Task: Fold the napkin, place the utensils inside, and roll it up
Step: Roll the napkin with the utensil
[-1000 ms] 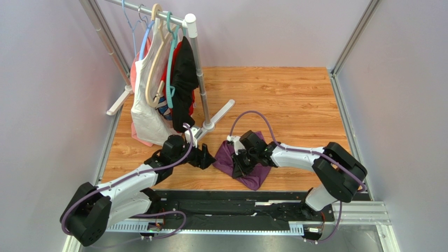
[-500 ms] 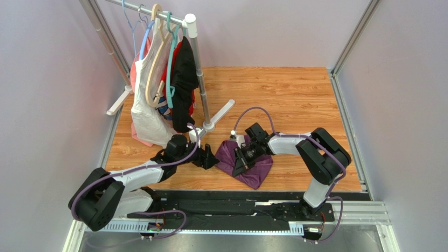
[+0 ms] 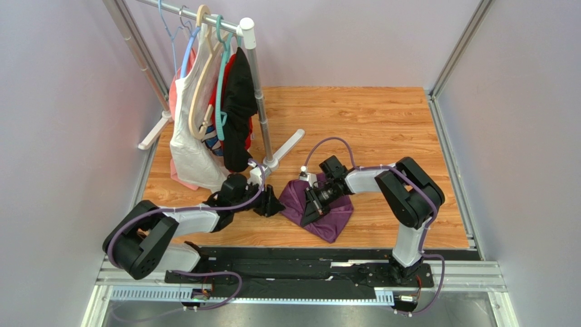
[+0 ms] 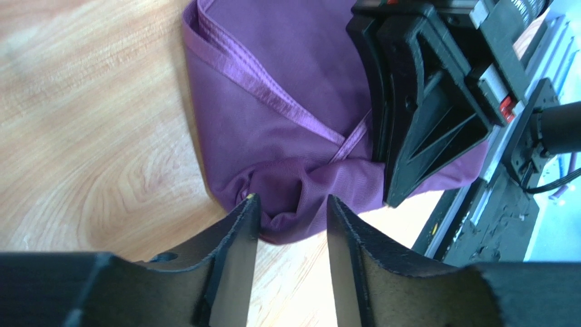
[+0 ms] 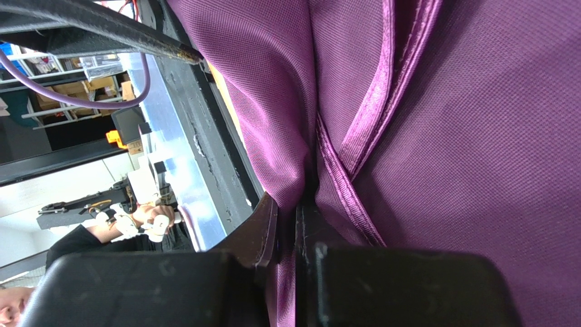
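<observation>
Right tool (image 5: 286,204) lies low on the wrinkled purple cloth napkin (image 3: 334,218), pinching a fold tight. Left tool (image 4: 290,212), half-open, straddles a bunch at its left edge.

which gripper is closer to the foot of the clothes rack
Left. The left gripper sits right by the rack foot, at the left edge of the napkin; the right gripper is farther right, pinching the napkin.
</observation>
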